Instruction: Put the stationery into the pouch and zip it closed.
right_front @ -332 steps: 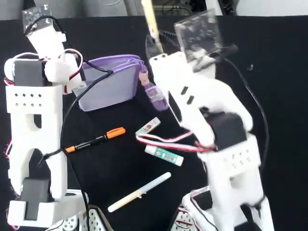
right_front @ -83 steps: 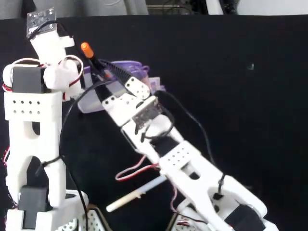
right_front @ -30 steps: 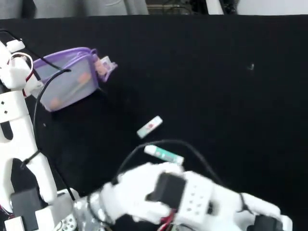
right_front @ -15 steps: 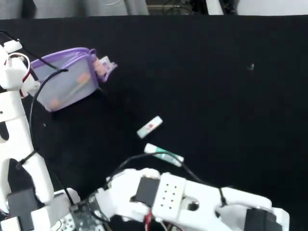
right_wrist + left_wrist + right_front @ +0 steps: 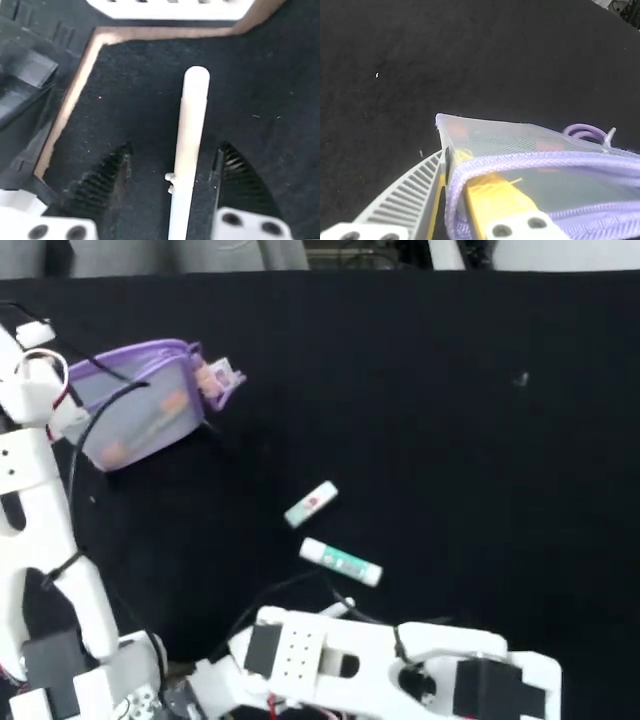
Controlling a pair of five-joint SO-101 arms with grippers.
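The purple mesh pouch (image 5: 140, 412) hangs at the far left with its mouth open, and orange and cream shapes show through its side. My left gripper (image 5: 452, 165) is shut on the pouch's (image 5: 530, 165) rim, the yellow pad inside and the ribbed finger outside. A cream pen (image 5: 194, 115) lies on the black table near the front edge. My right gripper (image 5: 172, 150) is open, with one finger on each side of the pen, not touching it. A small white eraser (image 5: 311, 503) and a white-and-green glue stick (image 5: 341, 562) lie mid-table.
My right arm (image 5: 370, 670) lies folded low along the table's front edge. The table's wooden edge (image 5: 75, 107) and dark base parts (image 5: 25, 75) are close beside the pen. The black table (image 5: 470, 440) stretches away to the right and back.
My right arm has folded lower toward the front edge. The pouch and my left arm have moved to the left.
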